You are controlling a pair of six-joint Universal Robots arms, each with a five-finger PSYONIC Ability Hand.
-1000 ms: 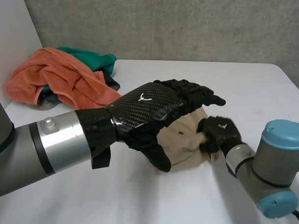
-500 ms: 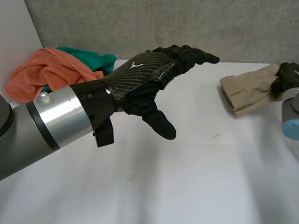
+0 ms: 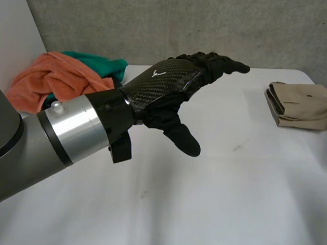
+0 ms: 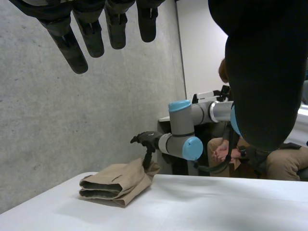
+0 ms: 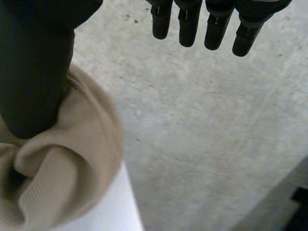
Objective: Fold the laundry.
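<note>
Tan cloth (image 3: 301, 106) is seen folded flat at the right edge of the table (image 3: 204, 199); that piece is judged done. Right hand (image 4: 144, 140) is placed at one end of it: fingers (image 5: 214, 29) are held straight and clear of the fabric and only the thumb (image 5: 33, 72) is rested on a fold, so nothing is gripped. A release is judged to be the step in hand. Left hand (image 3: 164, 90) is held above the table's middle, fingers straight, thumb spread wide, empty. Orange cloth (image 3: 57, 84) and green cloth (image 3: 101, 64) are heaped unfolded at the far left corner, well apart from the tan one. Next move, as judged: right thumb to be lifted off without the folds being dragged; left hand to be swung to the heap, one piece to be pinched at an edge and pulled to the middle for spreading
</note>
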